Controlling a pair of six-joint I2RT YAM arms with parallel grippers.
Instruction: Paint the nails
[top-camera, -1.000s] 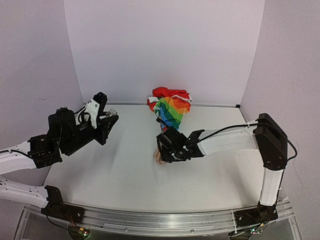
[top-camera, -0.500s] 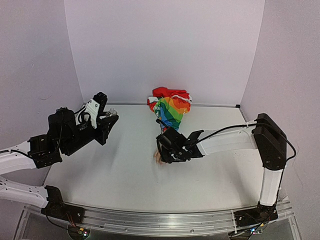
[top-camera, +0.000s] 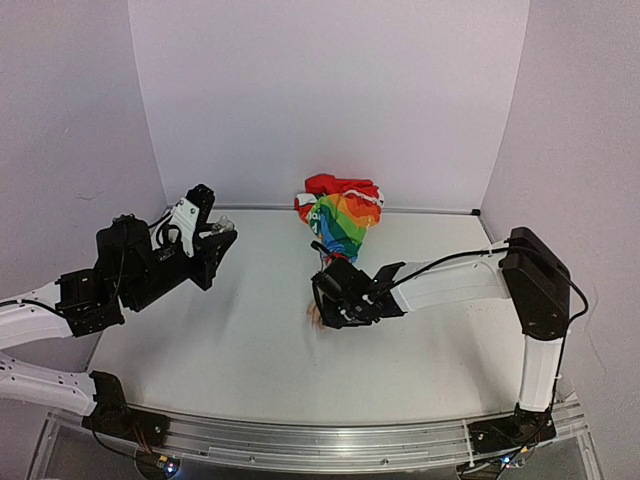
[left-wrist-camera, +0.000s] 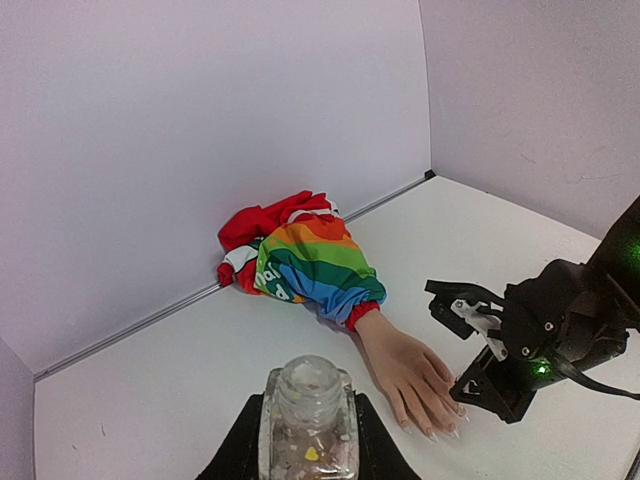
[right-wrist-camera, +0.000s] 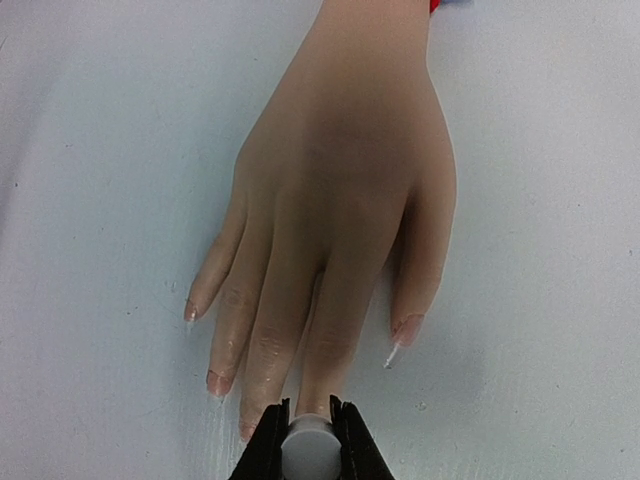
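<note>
A pale fake hand (right-wrist-camera: 340, 200) lies palm down on the white table, its rainbow-striped sleeve (top-camera: 345, 222) bunched toward the back wall. In the right wrist view the nails (right-wrist-camera: 405, 328) show at the fingertips. My right gripper (right-wrist-camera: 307, 445) is shut on a small grey-white round cap (right-wrist-camera: 307, 455) directly over one middle fingertip, whose nail is hidden beneath it. At the left, raised off the table, my left gripper (left-wrist-camera: 308, 440) is shut on a small clear bottle (left-wrist-camera: 308, 400) holding glittery flakes, its neck open. From the left wrist view, the hand (left-wrist-camera: 405, 365) and the right gripper (left-wrist-camera: 480, 385) lie ahead.
Lilac walls enclose the white table (top-camera: 250, 340) at the back and on both sides. The right arm (top-camera: 450, 280) reaches across from the right edge. The sleeve's red end (top-camera: 340, 187) rests against the back wall.
My right gripper has edged slightly left along the fingertips with the cap. The left arm and bottle have not moved.
</note>
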